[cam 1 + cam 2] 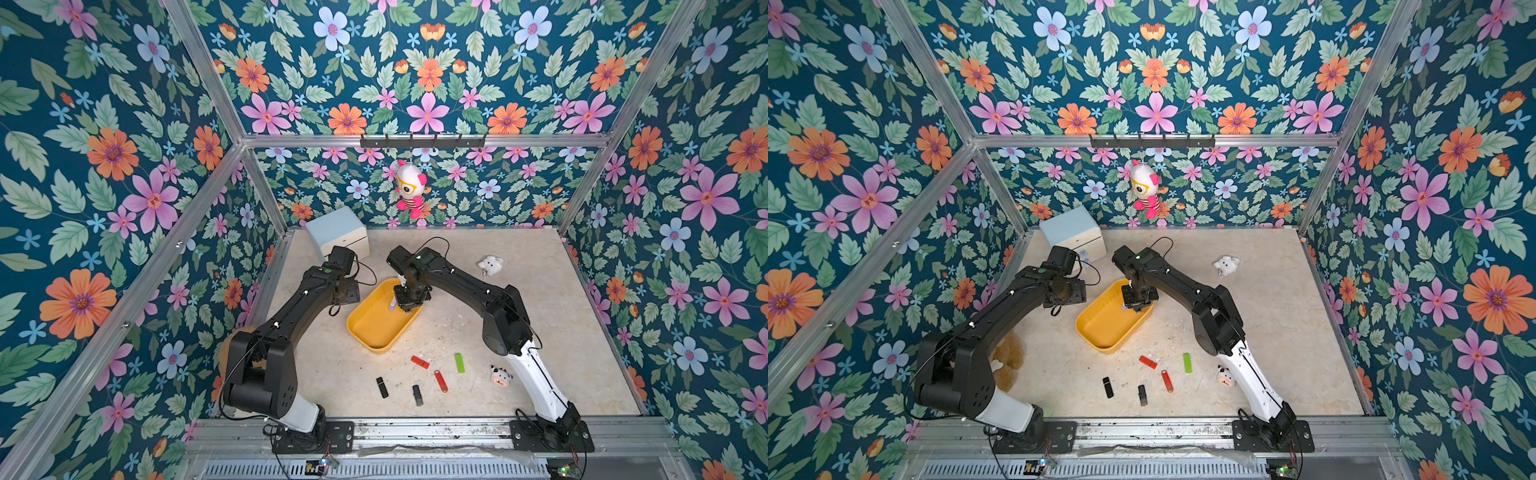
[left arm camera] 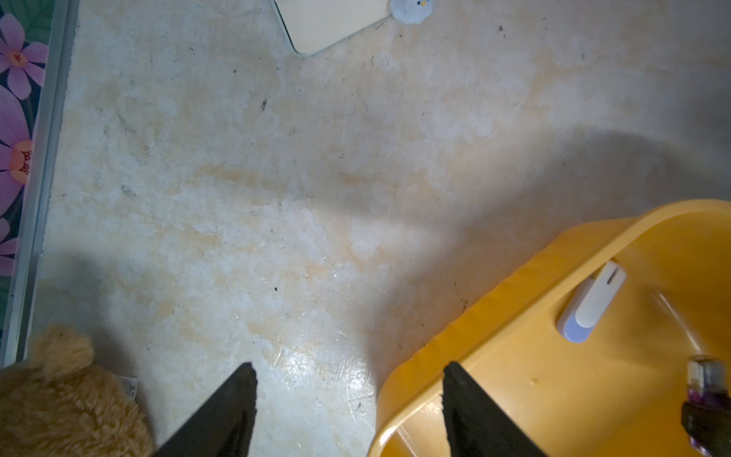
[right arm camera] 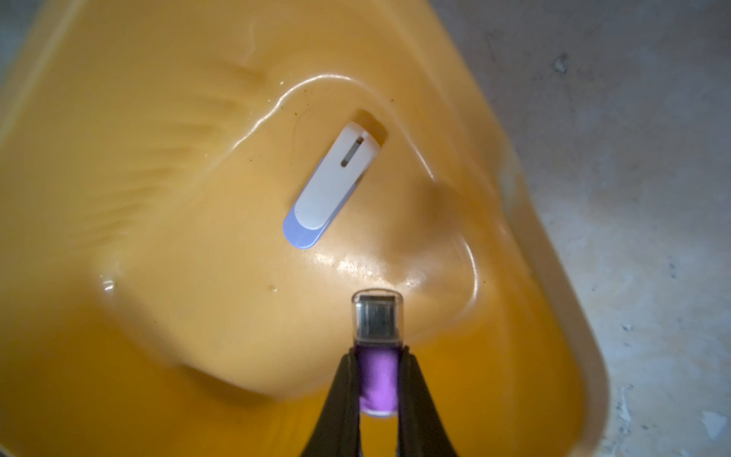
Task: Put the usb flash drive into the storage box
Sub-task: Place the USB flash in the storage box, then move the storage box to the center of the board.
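Note:
The yellow storage box sits mid-table, slanted. Over its far end my right gripper points down, shut on a purple usb flash drive whose clear cap sticks out past the fingertips, above the box floor. That drive also shows in the left wrist view. A white and pale-blue flash drive lies on the box floor. My left gripper is open and holds nothing. One finger is over the box's rim, the other over bare table.
Several flash drives lie near the front: red, green, orange-red and two black. Also here are a cow toy, a white plush, a white cabinet and a brown teddy.

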You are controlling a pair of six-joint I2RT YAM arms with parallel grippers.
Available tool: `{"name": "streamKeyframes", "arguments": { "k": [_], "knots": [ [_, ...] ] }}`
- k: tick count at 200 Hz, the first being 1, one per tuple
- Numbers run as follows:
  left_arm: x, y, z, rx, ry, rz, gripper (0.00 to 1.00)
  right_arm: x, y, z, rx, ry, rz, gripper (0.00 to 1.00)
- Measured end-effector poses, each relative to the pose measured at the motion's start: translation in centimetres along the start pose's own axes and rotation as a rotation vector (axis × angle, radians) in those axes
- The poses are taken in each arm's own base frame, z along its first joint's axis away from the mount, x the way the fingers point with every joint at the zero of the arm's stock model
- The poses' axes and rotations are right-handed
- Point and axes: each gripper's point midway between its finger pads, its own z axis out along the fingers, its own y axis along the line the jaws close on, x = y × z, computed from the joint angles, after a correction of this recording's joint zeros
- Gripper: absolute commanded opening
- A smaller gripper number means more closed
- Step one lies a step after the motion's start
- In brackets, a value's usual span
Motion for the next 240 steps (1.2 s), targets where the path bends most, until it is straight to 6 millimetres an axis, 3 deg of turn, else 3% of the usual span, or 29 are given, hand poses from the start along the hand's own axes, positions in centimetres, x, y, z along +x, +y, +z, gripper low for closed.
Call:
{"name": "streamKeyframes", "arguments": {
  "k": [52,102,124,187,240],
  "knots": [
    [0.4,0.0,0.3,0.000,0.009,0.005,0.77,-1.0,-0.1,1.2,0.014,0.008,0.008,0.00],
    [0.8,0.1,0.3,0.003,0.015,0.009,0.77,-0.7,-3.8,1.1,0.067,0.043,0.068,0.00],
    [0.9,0.1,0.3,0.005,0.017,0.010,0.77,-0.3,-4.5,0.9,0.074,0.049,0.078,0.00],
    [1.2,-0.3,0.1,0.034,0.022,0.008,0.77,-0.9,-4.3,1.1,0.067,0.036,0.073,0.00],
    [1.7,-0.6,-0.3,0.057,0.016,0.011,0.77,-1.8,-2.9,2.3,0.058,0.025,0.045,0.00]
  ]
}}
